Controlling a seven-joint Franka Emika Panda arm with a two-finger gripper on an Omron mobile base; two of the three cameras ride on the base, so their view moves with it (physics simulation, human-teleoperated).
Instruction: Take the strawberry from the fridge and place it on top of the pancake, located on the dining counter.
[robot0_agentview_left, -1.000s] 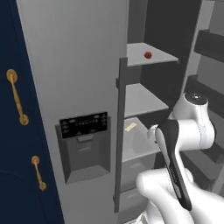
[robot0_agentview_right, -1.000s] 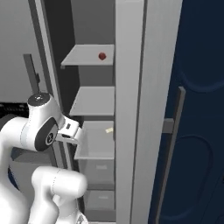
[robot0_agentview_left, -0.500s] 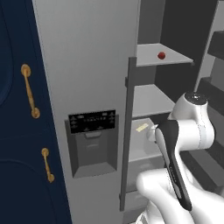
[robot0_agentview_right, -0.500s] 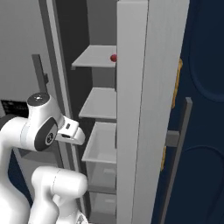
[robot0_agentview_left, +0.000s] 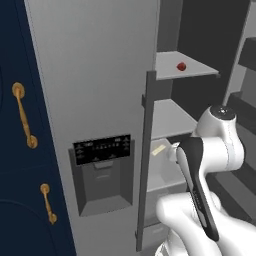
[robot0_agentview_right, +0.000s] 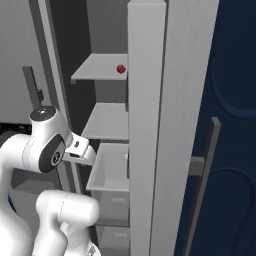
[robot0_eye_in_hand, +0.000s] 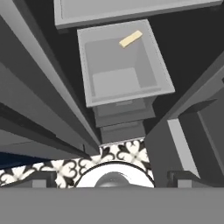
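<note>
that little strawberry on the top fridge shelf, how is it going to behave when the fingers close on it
The strawberry looks tiny and roundish, so it may roll across the flat shelf if nudged off-centre. It lies alone in the open with nothing to stop it. Being so small, it is probably light and may slip out of a loose pinch.

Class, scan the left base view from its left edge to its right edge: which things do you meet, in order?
Gold handles on the navy cupboard → black dispenser panel → long dark fridge handle → strawberry on the top shelf → white robot arm.
</note>
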